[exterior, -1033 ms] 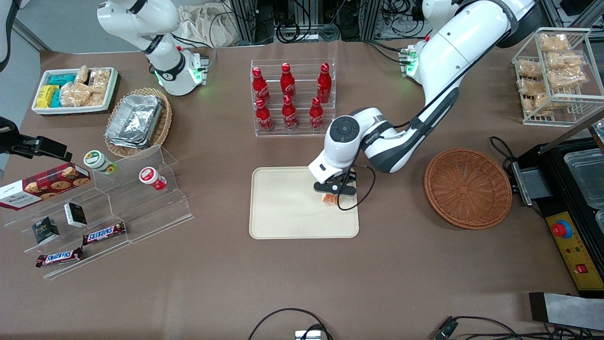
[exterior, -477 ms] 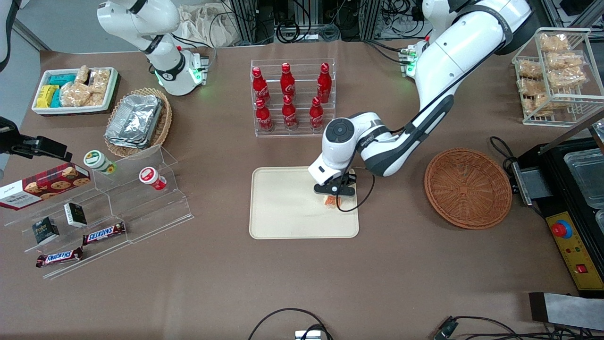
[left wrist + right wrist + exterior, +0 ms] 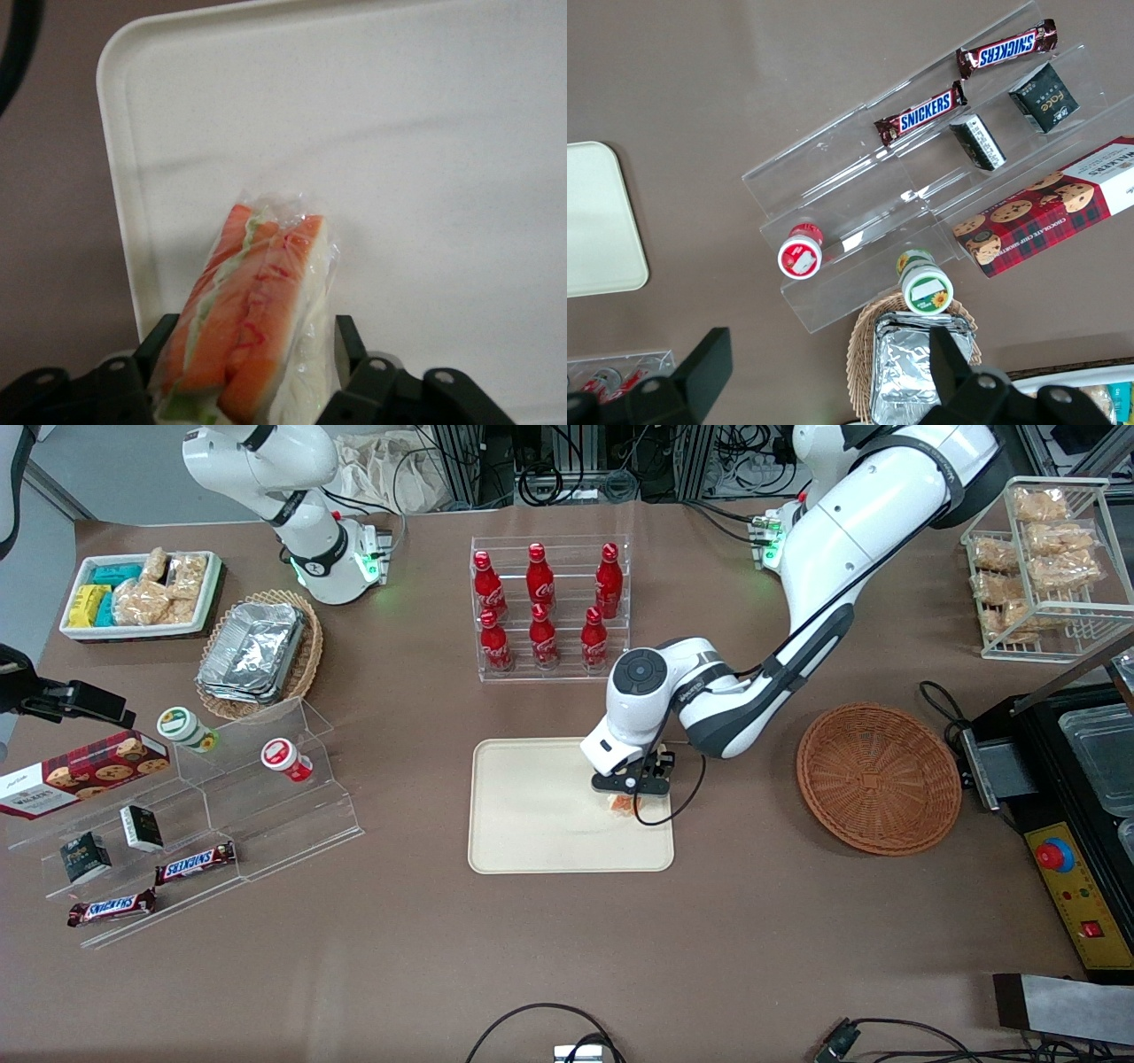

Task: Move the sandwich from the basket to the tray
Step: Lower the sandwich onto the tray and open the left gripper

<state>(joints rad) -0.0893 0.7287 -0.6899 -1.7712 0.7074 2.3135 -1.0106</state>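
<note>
Tabletop (image 3: 567, 957): brown, wide bare stretch nearer the front camera than the tray, only cables at its near edge. Tray (image 3: 540, 824) cream, mid-tabletop, low rim, rounded corners; most of its surface bare toward the parked arm's end. Basket (image 3: 877, 778) reddish-brown wicker, empty, toward the working arm's end, well apart from the tray with bare tabletop between. Bottle rack (image 3: 549, 607) with red bottles farther from the front camera than the tray, small gap between them. Clear stepped shelf (image 3: 221, 815) with candy bars and cups toward the parked arm's end, apart from the tray edge.

Left arm reaches down over the tray's edge on the basket side. Hand (image 3: 631, 790) low over the tray near that edge, black cable looping off it past the rim. Sandwich (image 3: 624, 803) sits between the fingers, on or just above the tray surface; contact with the tray not clear.

Front view: only a small orange-white bit of the sandwich shows under the hand. Left wrist view: sandwich (image 3: 252, 310) in full detail, clear wrap, orange filling and green at the edge, white bread, standing on edge between both black fingers (image 3: 159, 341), which sit against its two sides, partly parted by its thickness. Tray rim (image 3: 115, 177) and rounded corner run just beside the sandwich, brown tabletop past the rim. Right wrist view shows the shelf items and one tray corner (image 3: 602, 221), its own black fingers at the bottom.
</note>
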